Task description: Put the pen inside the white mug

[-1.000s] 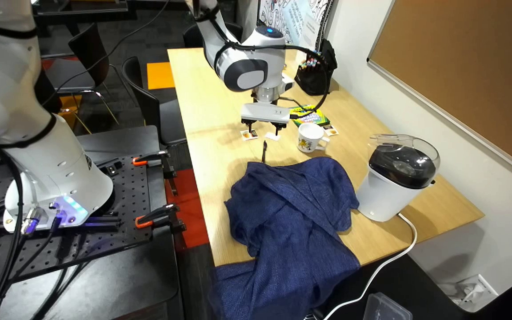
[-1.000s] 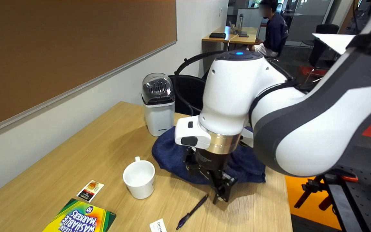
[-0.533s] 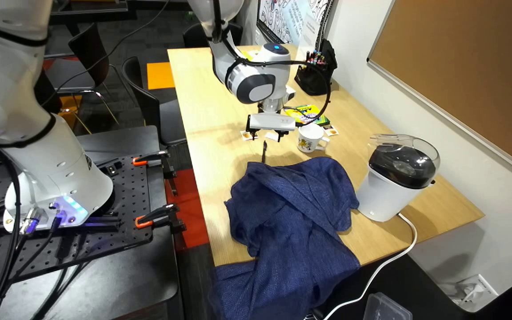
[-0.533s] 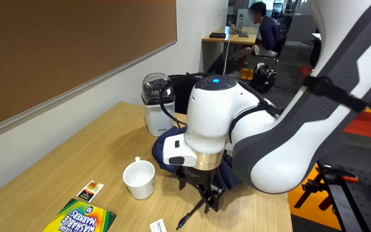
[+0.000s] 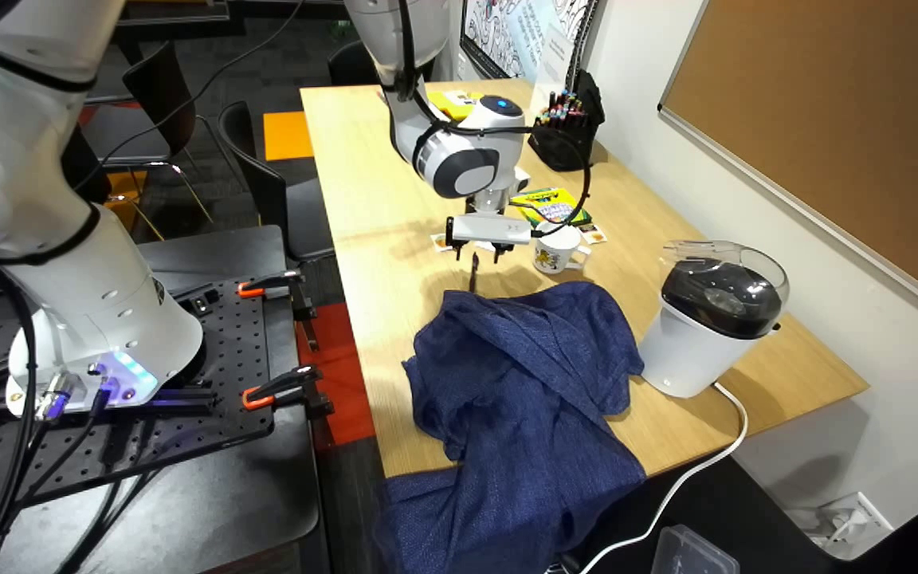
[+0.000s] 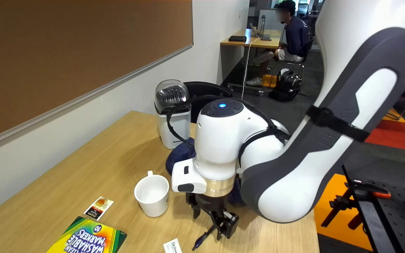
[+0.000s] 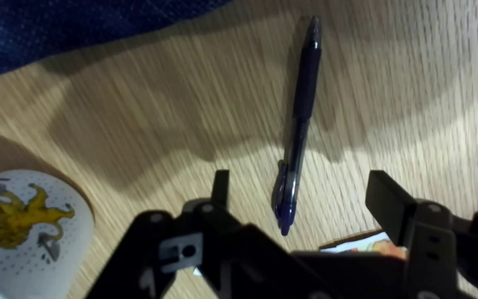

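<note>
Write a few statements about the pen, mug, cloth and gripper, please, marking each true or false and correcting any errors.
1. The gripper is open above the pen. True.
2. The white mug stands upright on the table. True.
3. The pen is inside the white mug. False: it lies on the table.
4. The blue cloth hangs past the table's edge. True.
5. The blue cloth covers the pen. False: the pen lies uncovered.

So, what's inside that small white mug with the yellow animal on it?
In an exterior view, only bare white surface shows inside the white mug; its near wall hides the rest. The slim dark pen lies outside, on the pale wooden table.
</note>
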